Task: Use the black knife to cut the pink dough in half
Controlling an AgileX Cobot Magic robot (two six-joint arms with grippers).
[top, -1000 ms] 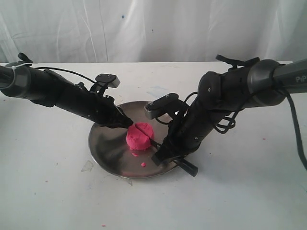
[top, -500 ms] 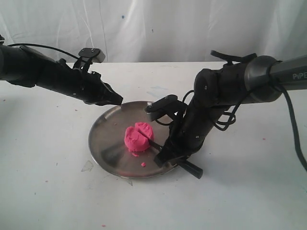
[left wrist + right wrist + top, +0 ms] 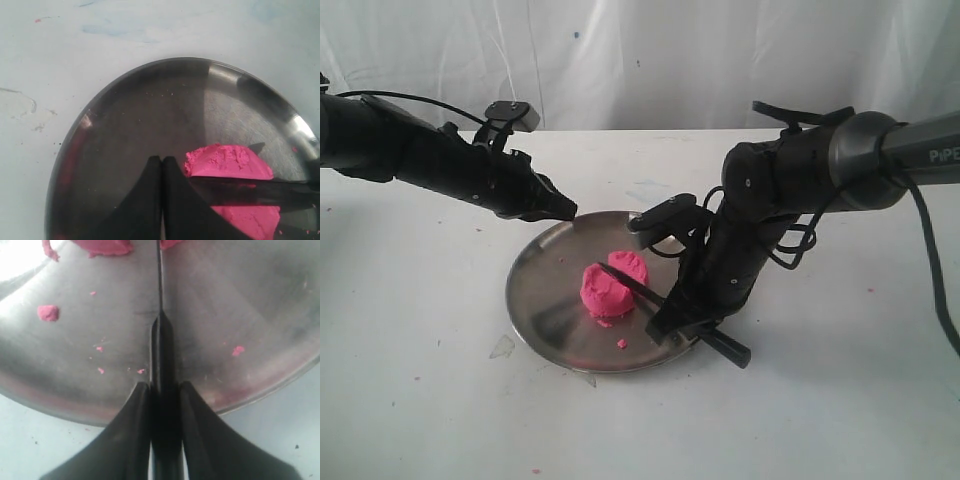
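Round steel plate (image 3: 542,300), frame centre: bright pink dough lump (image 3: 600,296), slim black knife (image 3: 625,280) across it. Right gripper (image 3: 665,318) clenches knife handle; left gripper (image 3: 570,212) pinched together, empty.

A white table (image 3: 440,400) carries everything. Its top is matte and a little soiled. A round steel plate (image 3: 548,290) sits flat on it near the middle (the only large thing resting on the top). Just off the plate's near-left rim lies a small, pale, see-through scrap (image 3: 501,347). A few tiny pink specks (image 3: 417,378) dot the bare top, well apart, one (image 3: 535,470) at the near edge. Beyond the plate's far rim there is a faint bluish smudge (image 3: 645,190).
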